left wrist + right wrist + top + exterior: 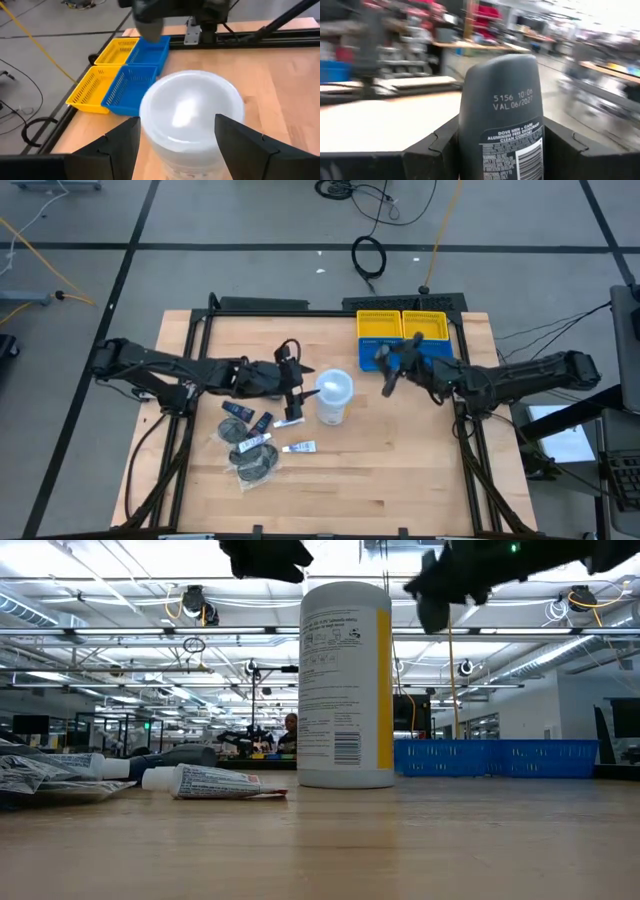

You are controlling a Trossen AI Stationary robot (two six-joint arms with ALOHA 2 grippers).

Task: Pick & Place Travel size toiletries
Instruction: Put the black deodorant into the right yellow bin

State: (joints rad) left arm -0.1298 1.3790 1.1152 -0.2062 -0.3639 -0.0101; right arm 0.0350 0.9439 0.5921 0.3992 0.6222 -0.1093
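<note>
The travel size toiletries [255,442] lie loose on the table [400,470] just beside and below the left claw [296,393] as the high view shows it: dark mini bottles, small white tubes and dark clear-wrapped discs, none of them touched by that claw. The left arm [170,370] reaches in from the table's left edge, stretched high and nearly level toward the middle. Its claw stands wide, fingers [115,145] spread apart and holding nothing; the left wrist view looks down between them onto the pale lid of the white tub [334,395], which stands upright just ahead of the fingertips, not gripped.

Right of the tub, the right claw [388,370] hangs raised above the table near the blue bin [425,345], with the yellow bin [380,325] beside it. One dark grey mini bottle [501,125] sits upright between its fingers [427,150], clamped on both sides, printed label facing the wrist camera. The right arm [520,378] comes in from the table's right edge, extended level, its wrist turned toward the bins.
</note>
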